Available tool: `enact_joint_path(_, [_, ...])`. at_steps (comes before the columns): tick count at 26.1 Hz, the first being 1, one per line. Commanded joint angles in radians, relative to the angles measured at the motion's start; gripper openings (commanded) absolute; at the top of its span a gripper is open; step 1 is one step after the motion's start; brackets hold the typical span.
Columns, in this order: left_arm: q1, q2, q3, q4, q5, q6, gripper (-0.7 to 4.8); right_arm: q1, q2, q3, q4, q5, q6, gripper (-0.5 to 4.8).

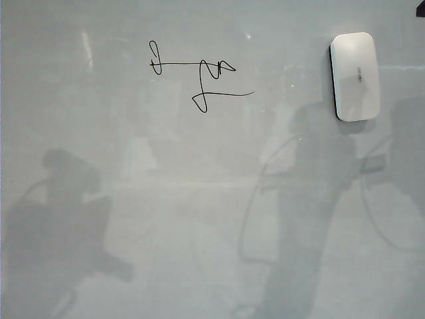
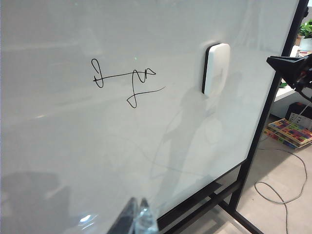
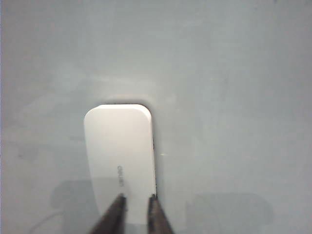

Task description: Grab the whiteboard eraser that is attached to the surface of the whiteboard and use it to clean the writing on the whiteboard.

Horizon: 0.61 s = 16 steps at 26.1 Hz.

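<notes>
Whiteboard eraser [image 1: 355, 75] set upright near whiteboard [image 1: 133, 199] right edge.
Right gripper [image 3: 136, 199] is seen slightly parted, unclasped, before it; left gripper is shut.

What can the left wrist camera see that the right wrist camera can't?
Only the left wrist view shows the writing, the whiteboard's black frame, the floor with a grey cable, a colourful box, and the left tool low in front of the board.

Both wrist views show the right tool; the right one shows it slightly parted, right in front of the eraser's end. Not touching yet.

Both show the whiteboard eraser stuck on the whiteboard.
</notes>
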Motion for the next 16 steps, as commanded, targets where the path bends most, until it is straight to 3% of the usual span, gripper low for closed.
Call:
enact_joint_path(1, [0.002, 0.000, 0.002, 0.010, 0.004, 0.003, -0.05, 0.029, 0.041, -0.022, 0.057, -0.002, 0.006, 0.95])
enact_joint_path(11, [0.002, 0.000, 0.002, 0.009, 0.004, 0.003, -0.05, 0.070, 0.303, -0.039, 0.352, -0.002, -0.006, 1.83])
enact_joint_path(16, [0.002, 0.000, 0.002, 0.009, 0.004, 0.003, -0.05, 0.073, 0.368, -0.036, 0.424, 0.000, -0.006, 2.72])
